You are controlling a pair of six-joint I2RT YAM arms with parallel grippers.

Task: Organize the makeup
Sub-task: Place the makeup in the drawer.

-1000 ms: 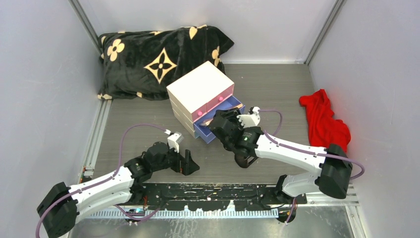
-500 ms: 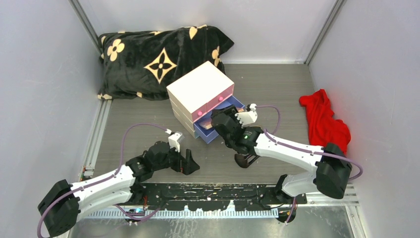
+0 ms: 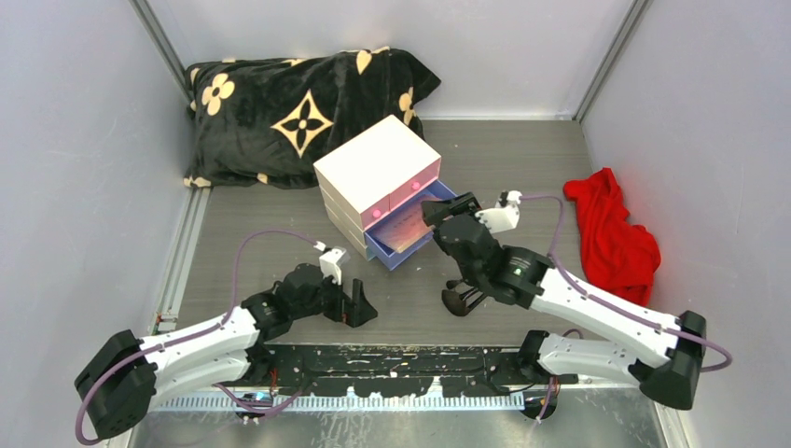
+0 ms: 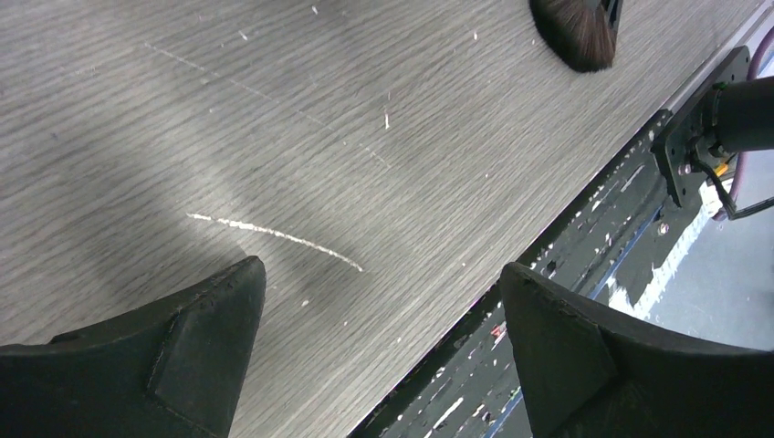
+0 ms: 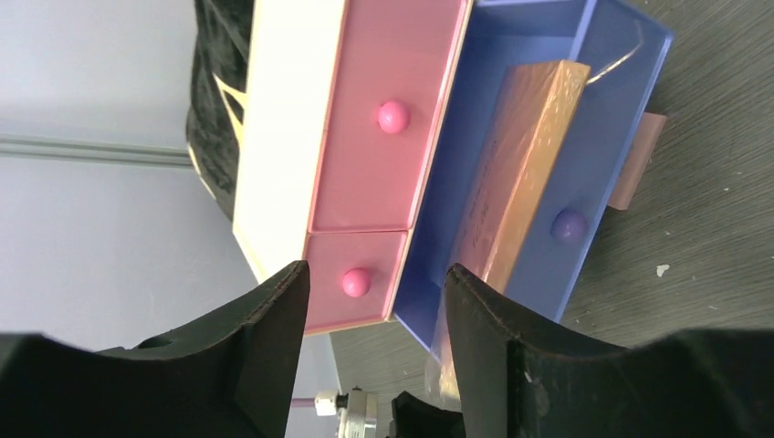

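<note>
The cream drawer box [image 3: 378, 168] has its blue drawer [image 3: 419, 248] pulled out. The flat iridescent palette [image 3: 405, 229] lies tilted inside the blue drawer [image 5: 621, 73]; the right wrist view shows the palette [image 5: 520, 173] leaning against the drawer's front. A small pink compact [image 5: 636, 160] lies on the table just outside the drawer. My right gripper [image 3: 435, 211] hangs just right of the drawer, open and empty [image 5: 376, 269]. A black brush [image 3: 459, 301] lies near the front edge, its bristles [image 4: 575, 27] in the left wrist view. My left gripper [image 3: 362, 310] rests low, open wide and empty [image 4: 381, 269].
A black pillow with gold flowers [image 3: 298, 107] lies at the back left, touching the drawer box. A red cloth [image 3: 611, 233] is bunched at the right wall. The black mounting rail [image 3: 401, 359] runs along the table's near edge, right under my left fingers.
My right gripper opened and drew back to the right from over the blue drawer, leaving the palette lying in it. The left arm barely moved.
</note>
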